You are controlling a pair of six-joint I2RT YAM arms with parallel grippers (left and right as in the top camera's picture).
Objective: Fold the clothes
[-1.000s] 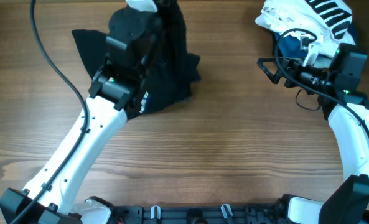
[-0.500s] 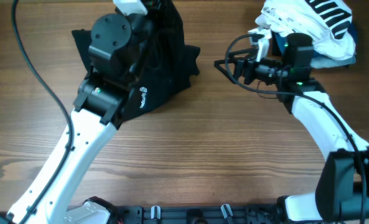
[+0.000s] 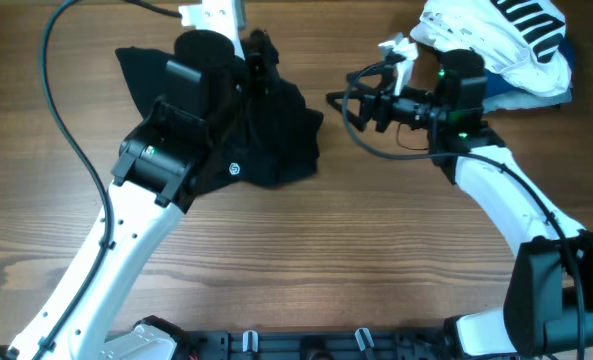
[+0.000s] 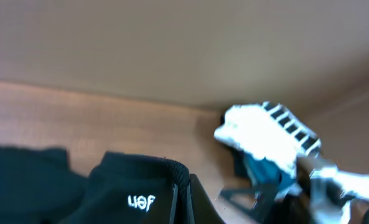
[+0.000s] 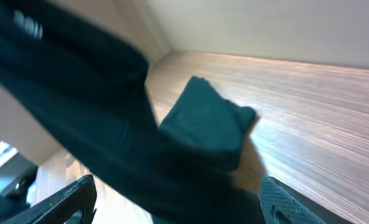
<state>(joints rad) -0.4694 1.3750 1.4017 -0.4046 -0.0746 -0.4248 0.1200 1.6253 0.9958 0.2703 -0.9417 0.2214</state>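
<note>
The black garment [image 3: 276, 130] lies bunched at the table's back left, partly under my left arm, with a small white print mark [image 3: 234, 170]. My left gripper [image 3: 259, 47] is shut on a ribbed edge of it. In the left wrist view the fingers [image 4: 183, 198] pinch that edge beside a white label [image 4: 140, 201]. My right gripper [image 3: 343, 100] is open, just right of the garment's right edge. In the right wrist view its wide-open fingers [image 5: 184, 205] frame the blurred black garment [image 5: 109, 124], which fills the gap between them; whether it touches them cannot be told.
A white garment with black stripes [image 3: 496, 35] is heaped at the back right on a blue folded garment [image 3: 566, 55]. Both also show in the left wrist view, white [image 4: 265, 134] over blue [image 4: 265, 171]. Black cables loop around the right wrist [image 3: 376, 105].
My right gripper has swung left from the white heap to the black garment's right edge. My left arm has shifted, and the garment now spreads lower and further right.
</note>
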